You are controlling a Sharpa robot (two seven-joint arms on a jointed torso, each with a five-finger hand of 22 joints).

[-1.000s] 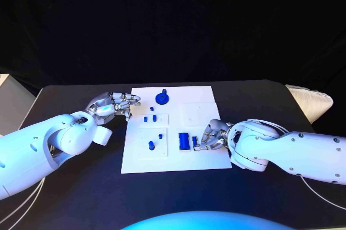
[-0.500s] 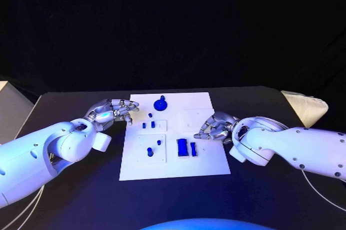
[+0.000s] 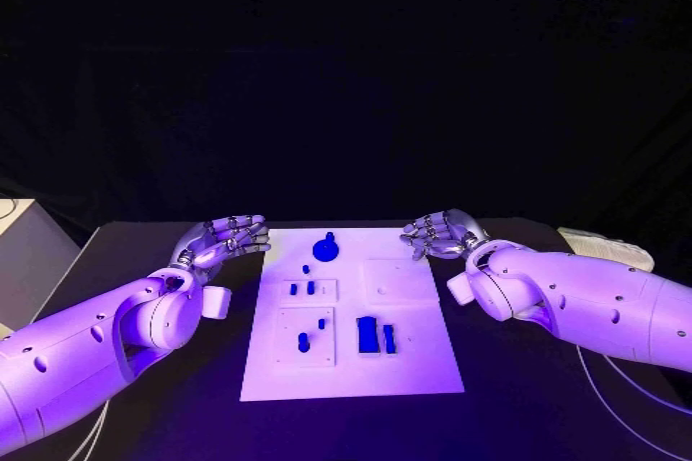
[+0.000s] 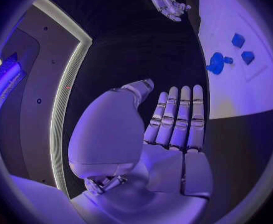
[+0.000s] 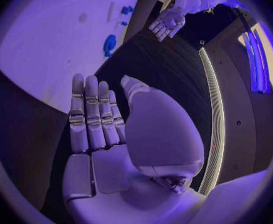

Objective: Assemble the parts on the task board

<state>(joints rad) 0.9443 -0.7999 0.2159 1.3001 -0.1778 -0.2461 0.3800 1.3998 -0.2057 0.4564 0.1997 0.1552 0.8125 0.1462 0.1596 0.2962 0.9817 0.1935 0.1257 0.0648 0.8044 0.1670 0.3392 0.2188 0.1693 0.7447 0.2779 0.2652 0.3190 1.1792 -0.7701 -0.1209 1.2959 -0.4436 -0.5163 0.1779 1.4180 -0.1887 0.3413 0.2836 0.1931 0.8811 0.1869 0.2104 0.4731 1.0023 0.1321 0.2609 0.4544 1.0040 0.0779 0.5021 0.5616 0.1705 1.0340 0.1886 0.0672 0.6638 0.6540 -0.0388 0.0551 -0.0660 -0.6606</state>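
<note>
White rectangular task board (image 3: pixel 411 361) is lying on the counter (image 3: pixel 534 401); left robot hand (image 3: pixel 228 237) and right robot hand (image 3: pixel 438 231) are being held empty, fingers extended.

Small blue parts (image 3: pixel 307 288): shapes indistinct.

Backdrop: black curtain (image 3: pixel 346 91) fills the upper half of the frame, faint vertical folds.
Worktop: black, matte (image 3: pixel 519 401), spanning the lower half, its far edge running across mid-frame.
Left edge: pale box-like furniture (image 3: pixel 26 256) at middle left, beside the worktop.
Right edge: pale folded cloth or cushion (image 3: pixel 613 249) at middle right, at the worktop's corner.
Light: violet wash over everything.
</note>
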